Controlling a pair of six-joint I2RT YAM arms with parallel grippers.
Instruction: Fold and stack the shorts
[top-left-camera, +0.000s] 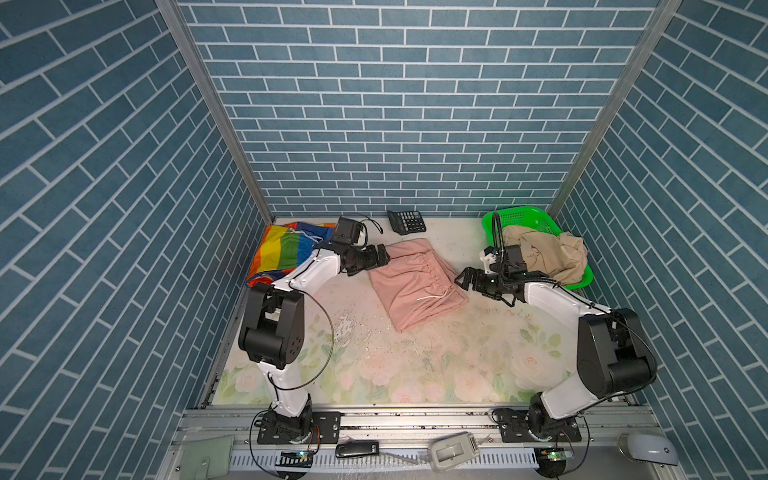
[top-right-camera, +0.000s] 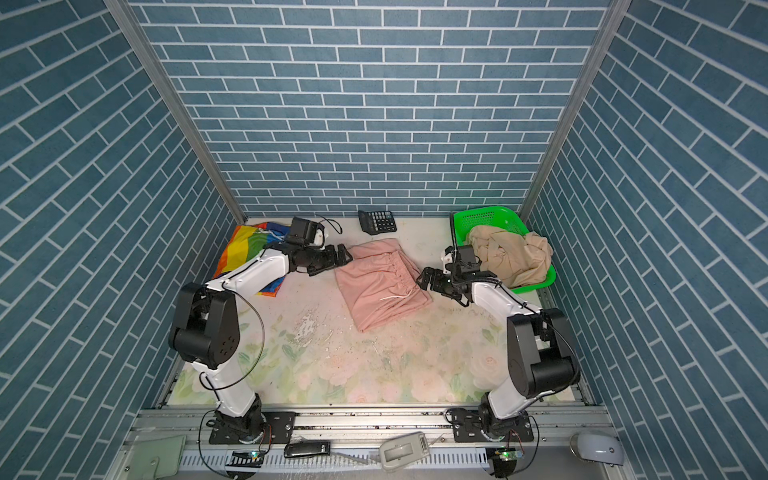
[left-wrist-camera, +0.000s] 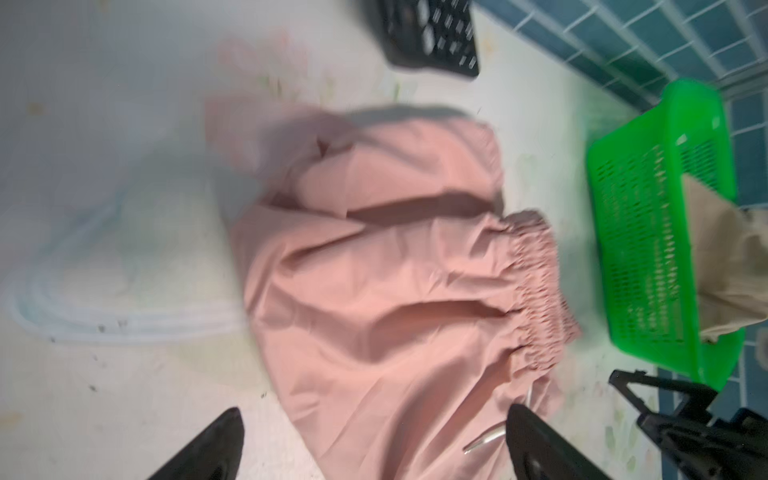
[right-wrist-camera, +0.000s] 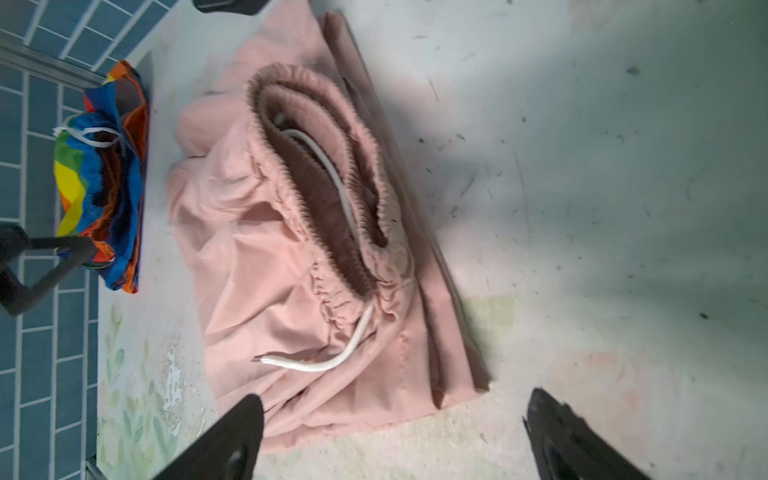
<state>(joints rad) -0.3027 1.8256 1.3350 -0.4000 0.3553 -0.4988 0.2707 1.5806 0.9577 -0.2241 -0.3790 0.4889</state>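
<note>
The dusty pink shorts lie roughly folded mid-table, gathered waistband and white drawstring on top. My left gripper hovers open at their far-left corner; nothing sits between its jaws. At the right edge of the pink shorts, my right gripper is also open and empty. The rainbow-striped shorts lie at the far left, partly under the left arm. Beige shorts are heaped in the basket.
A green mesh basket stands in the far right corner. A black calculator rests by the back wall. Blue brick walls close three sides. Small devices lie on the front rail.
</note>
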